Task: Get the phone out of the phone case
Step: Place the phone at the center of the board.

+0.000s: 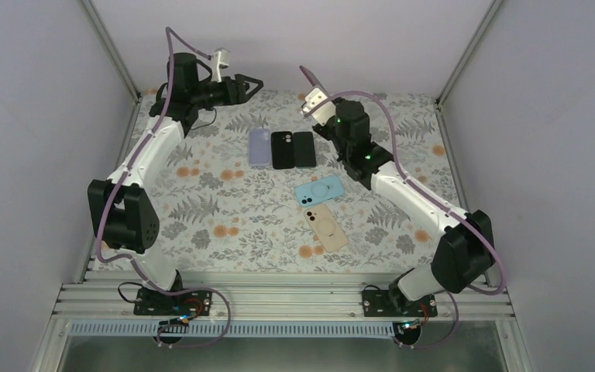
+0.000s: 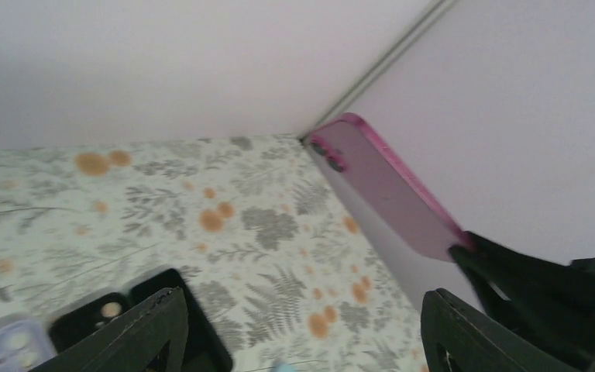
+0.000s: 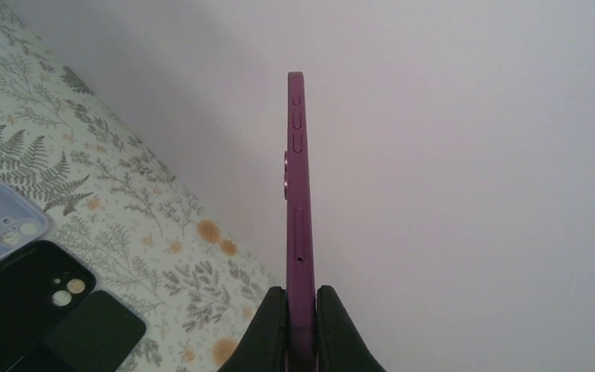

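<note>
A purple phone [image 3: 297,194] stands edge-on and upright in my right gripper [image 3: 300,310], which is shut on its lower end. Its side buttons and SIM slot show bare, with no case round it. The top view has the phone [image 1: 309,77] raised above the back of the mat by the right gripper [image 1: 315,99]. My left gripper [image 1: 252,81] hovers at the back left, open and empty. From the left wrist, the left gripper [image 2: 302,298] points towards the phone [image 2: 387,186], well apart from it. Which phone case on the mat belongs to this phone I cannot tell.
On the floral mat lie a lavender case [image 1: 259,147], a black case and a phone with its dark screen up, side by side. A blue case [image 1: 319,190] and a beige one [image 1: 326,226] lie nearer the arms. White walls close in the back and both sides.
</note>
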You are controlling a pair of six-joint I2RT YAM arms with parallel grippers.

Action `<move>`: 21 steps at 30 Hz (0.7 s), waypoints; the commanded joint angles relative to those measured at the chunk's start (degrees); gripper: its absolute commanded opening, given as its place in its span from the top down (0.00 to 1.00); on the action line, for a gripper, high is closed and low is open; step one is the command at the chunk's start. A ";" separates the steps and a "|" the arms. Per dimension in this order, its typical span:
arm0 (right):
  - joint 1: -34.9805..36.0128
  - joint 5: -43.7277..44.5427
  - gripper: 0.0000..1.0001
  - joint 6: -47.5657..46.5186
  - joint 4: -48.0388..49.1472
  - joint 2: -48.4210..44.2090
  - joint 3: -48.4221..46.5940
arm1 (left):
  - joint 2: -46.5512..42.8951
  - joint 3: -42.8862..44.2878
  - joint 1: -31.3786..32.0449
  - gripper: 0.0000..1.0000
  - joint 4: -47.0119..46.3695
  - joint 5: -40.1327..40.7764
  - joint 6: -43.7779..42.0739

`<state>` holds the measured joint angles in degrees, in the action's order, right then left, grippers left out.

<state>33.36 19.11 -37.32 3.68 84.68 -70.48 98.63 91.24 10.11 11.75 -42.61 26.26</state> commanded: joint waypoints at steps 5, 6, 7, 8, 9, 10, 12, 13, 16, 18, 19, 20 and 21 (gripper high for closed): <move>7.98 12.51 0.96 -15.92 18.87 1.28 4.09 | -1.48 -5.42 0.05 0.22 -14.27 -11.59 15.67; 8.82 13.41 0.96 -17.65 20.44 1.58 4.80 | -1.52 -6.13 0.14 0.22 -15.24 -11.81 17.13; 9.77 14.21 0.96 -19.09 21.93 1.81 5.39 | -1.78 -7.42 0.11 0.22 -16.55 -12.01 18.92; 10.64 15.08 0.96 -20.61 23.29 2.09 6.02 | -1.78 -8.06 0.14 0.22 -17.78 -12.18 20.77; 11.53 15.80 0.96 -22.17 24.87 2.25 6.66 | -1.94 -9.31 0.24 0.21 -19.16 -12.35 22.26; 12.47 16.57 0.96 -23.67 26.44 2.42 7.34 | -2.03 -10.07 0.37 0.21 -20.19 -12.59 23.53; 14.18 17.75 0.96 -26.67 29.75 2.65 8.88 | -2.05 -10.83 0.75 0.20 -21.28 -12.91 24.92; 14.98 18.26 0.96 -28.03 31.04 2.77 9.63 | -1.96 -10.98 0.97 0.20 -21.37 -12.93 25.28; 17.02 19.00 0.96 -31.12 34.16 3.22 11.25 | -1.50 -11.55 1.77 0.20 -21.81 -12.79 26.31; 18.17 19.27 0.96 -32.64 35.85 3.38 12.14 | -1.19 -11.85 2.28 0.21 -22.20 -12.64 27.00; 18.68 19.40 0.96 -33.29 36.71 3.52 12.53 | -0.90 -11.87 2.40 0.21 -22.02 -12.40 27.08; 19.16 19.51 0.96 -34.45 37.62 3.76 12.89 | -0.70 -11.88 2.64 0.22 -22.17 -12.38 27.31; 19.60 19.61 0.96 -35.45 38.60 3.93 13.31 | -0.40 -11.78 2.78 0.22 -22.28 -12.35 27.47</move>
<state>51.16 36.05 -66.94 31.20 88.31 -58.26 98.61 79.90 12.16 -7.70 -54.17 51.40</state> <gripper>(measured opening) 0.049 0.787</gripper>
